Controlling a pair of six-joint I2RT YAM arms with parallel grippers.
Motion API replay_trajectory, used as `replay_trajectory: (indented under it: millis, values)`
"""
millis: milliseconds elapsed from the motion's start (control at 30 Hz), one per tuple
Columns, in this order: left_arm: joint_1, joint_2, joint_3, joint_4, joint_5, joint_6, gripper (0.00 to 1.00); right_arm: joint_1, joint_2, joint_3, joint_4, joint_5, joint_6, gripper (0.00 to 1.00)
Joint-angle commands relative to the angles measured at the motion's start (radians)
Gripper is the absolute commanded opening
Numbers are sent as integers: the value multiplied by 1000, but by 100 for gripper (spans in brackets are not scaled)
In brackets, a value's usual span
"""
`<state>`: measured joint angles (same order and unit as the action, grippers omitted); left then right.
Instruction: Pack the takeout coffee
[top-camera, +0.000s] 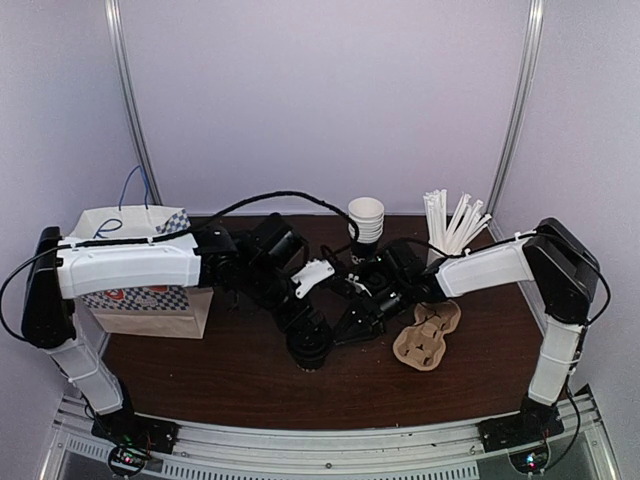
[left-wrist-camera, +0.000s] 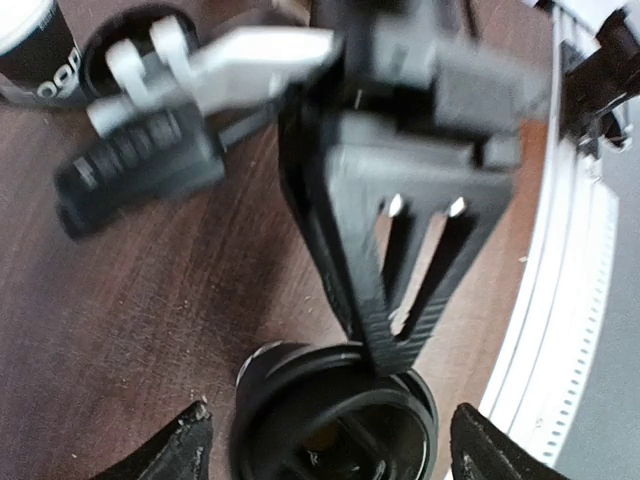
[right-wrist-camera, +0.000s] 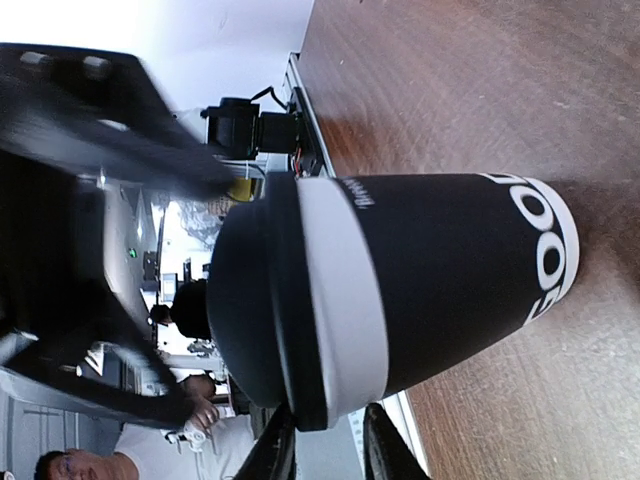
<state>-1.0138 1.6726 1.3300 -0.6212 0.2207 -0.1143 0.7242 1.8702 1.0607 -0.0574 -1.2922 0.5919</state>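
Observation:
The takeout coffee, a black paper cup with white print and a black sip lid, stands upright on the dark wooden table. A white band shows just under the lid. My left gripper hangs open right above it, one fingertip on each side of the cup and clear of it. My right gripper reaches in from the right, and its thin black fingers are part open at the lid's rim. From above, the left gripper hides most of the cup, and the right gripper lies beside it.
A checkered paper bag stands open at the left. A cardboard cup carrier lies right of the grippers. A stack of cups and a cup of white straws stand at the back. The table's metal front rail is close by.

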Motion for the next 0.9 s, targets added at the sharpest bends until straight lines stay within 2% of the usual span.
replay_trajectory:
  millis: [0, 267, 400, 567, 733, 867]
  values:
    - [-6, -151, -24, 47, 40, -42, 84, 32, -9, 7, -36, 60, -49, 24]
    - [-4, -149, -101, -3, -121, -155, 82, 31, 33, 40, -43, 53, -52, 24]
    - [7, -199, -196, 56, -204, -268, 81, 22, 39, 49, -42, 52, -54, 25]
    - [59, -300, -328, 195, -156, -402, 80, 16, 60, 63, -33, 47, -48, 24]
    - [77, -338, -392, 297, -23, -395, 81, 14, 76, 70, -15, 43, -34, 24]
    - [93, -343, -412, 312, -28, -434, 80, 15, 85, 80, -15, 40, -30, 24]
